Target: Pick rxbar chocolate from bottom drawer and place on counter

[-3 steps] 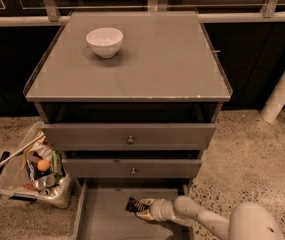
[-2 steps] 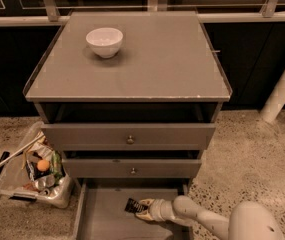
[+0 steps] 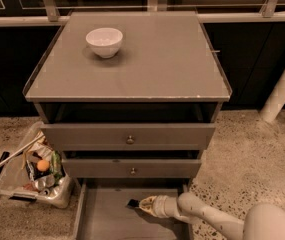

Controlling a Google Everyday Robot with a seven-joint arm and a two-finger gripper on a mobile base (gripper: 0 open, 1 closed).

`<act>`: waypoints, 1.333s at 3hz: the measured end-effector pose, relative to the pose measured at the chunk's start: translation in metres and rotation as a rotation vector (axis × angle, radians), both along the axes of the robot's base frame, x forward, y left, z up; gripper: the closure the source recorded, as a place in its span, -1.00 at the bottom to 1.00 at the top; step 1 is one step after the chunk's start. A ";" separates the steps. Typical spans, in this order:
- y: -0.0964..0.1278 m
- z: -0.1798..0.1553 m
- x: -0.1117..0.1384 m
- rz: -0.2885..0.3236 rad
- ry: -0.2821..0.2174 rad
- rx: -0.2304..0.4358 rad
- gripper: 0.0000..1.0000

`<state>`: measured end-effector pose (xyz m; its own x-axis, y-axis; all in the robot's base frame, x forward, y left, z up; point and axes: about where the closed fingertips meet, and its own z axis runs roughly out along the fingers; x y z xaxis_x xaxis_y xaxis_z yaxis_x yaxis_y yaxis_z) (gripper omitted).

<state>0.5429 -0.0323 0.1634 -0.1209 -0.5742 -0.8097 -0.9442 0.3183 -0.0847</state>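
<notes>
The bottom drawer [image 3: 107,219] is pulled out at the foot of the cabinet, and its grey floor shows. My gripper [image 3: 139,204] reaches in from the right, low over the drawer floor near its back. A small black shape [image 3: 132,202] sits right at the gripper's tip; it looks like the rxbar chocolate, mostly hidden by the gripper. The counter [image 3: 157,59] is the flat grey cabinet top above.
A white bowl [image 3: 104,41] stands on the counter's back left. Two upper knobbed drawers [image 3: 129,139] are slightly open above the gripper. A clear bin of rubbish [image 3: 37,174] sits on the floor to the left. A white post [image 3: 282,94] leans at the right.
</notes>
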 end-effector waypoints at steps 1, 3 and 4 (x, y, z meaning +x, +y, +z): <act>-0.001 0.003 0.000 0.000 -0.003 0.001 0.69; -0.001 0.003 0.000 0.000 -0.003 0.001 -0.24; -0.001 0.003 0.000 0.000 -0.003 0.001 -0.68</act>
